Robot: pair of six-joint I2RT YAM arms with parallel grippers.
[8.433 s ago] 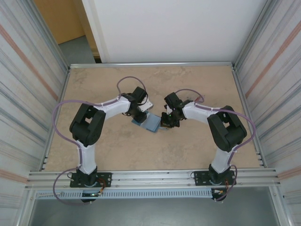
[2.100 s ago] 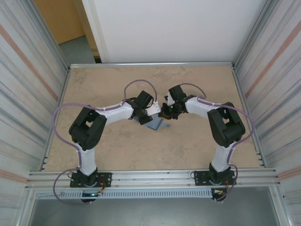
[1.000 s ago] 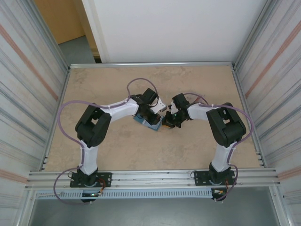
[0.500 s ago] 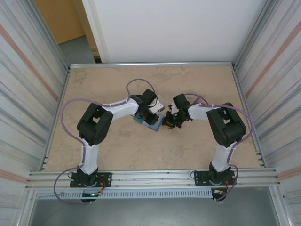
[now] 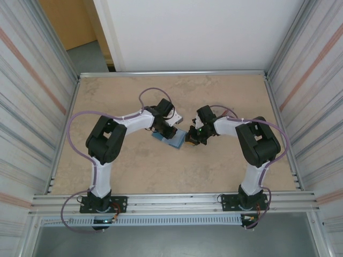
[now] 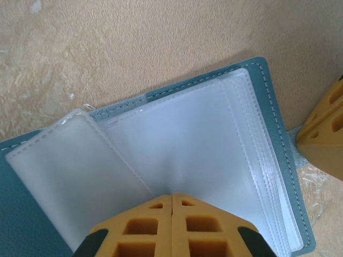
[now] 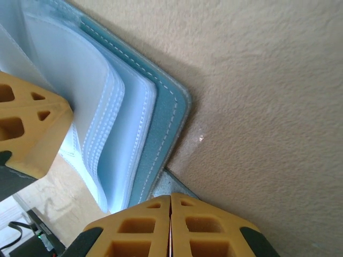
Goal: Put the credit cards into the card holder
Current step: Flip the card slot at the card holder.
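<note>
The card holder (image 5: 172, 141) lies open on the table, teal cover down and clear sleeves up. My left gripper (image 5: 173, 130) is shut, its tips (image 6: 172, 195) pressed on the clear sleeves (image 6: 187, 144) near the fold. My right gripper (image 5: 191, 140) is shut too, its tips (image 7: 171, 197) resting on the small teal strap (image 7: 179, 184) at the holder's edge (image 7: 161, 123). One left finger (image 7: 29, 128) shows against the sleeves in the right wrist view. A right finger (image 6: 324, 136) shows beside the cover in the left wrist view. The credit cards are out of view.
The beige table (image 5: 134, 166) is framed by metal rails, with ribbed walls at both sides. Both arms reach to the middle of it, their wrists close together over the holder.
The left wrist has drawn back slightly toward the far left over the holder. The right arm and the holder have stayed where they were.
</note>
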